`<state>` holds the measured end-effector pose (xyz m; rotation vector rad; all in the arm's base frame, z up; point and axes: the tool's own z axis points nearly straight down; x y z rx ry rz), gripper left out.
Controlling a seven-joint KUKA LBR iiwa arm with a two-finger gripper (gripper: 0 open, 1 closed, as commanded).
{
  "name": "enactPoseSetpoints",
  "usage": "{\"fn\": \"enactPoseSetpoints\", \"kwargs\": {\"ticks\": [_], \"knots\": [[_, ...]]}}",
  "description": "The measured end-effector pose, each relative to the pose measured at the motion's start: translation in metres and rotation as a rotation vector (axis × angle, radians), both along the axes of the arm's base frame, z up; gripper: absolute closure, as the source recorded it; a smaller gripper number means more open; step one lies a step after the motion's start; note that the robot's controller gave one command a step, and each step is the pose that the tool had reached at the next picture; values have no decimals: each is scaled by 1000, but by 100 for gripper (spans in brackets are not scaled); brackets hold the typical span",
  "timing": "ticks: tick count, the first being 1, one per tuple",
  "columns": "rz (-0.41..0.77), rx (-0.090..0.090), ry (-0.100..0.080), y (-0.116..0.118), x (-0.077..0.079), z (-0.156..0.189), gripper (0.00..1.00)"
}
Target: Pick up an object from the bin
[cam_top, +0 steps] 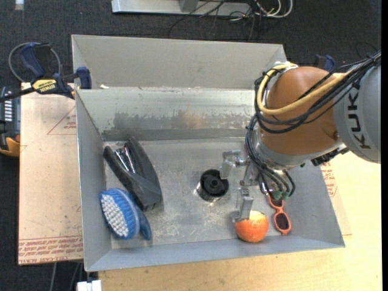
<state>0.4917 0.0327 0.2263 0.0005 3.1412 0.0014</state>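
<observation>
From above, my pincer (237,183) hangs low over the right half of the grey bin (182,111), its two metal fingers spread apart with nothing between them. The near finger (244,205) ends just at the top of a round orange fruit (253,229) lying by the near wall; whether it touches I cannot tell. A small black round piece (213,183) sits just left of my pincer. Orange-red glasses (280,218) lie right of the fruit. Well apart, at the left, lie a dark grey folded thing (136,171) and a blue brush (119,214) with white bristles.
</observation>
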Motion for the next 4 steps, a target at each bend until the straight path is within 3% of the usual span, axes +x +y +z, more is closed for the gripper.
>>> {"fn": "enactPoseSetpoints", "kwargs": {"ticks": [1, 2, 3, 4], "knots": [[249, 4, -16, -9, 63, -155, 0], [469, -1, -13, -4, 67, -86, 0], [408, 4, -9, -47, 85, -126, 0], [658, 1, -24, -24, 92, -155, 0]]}}
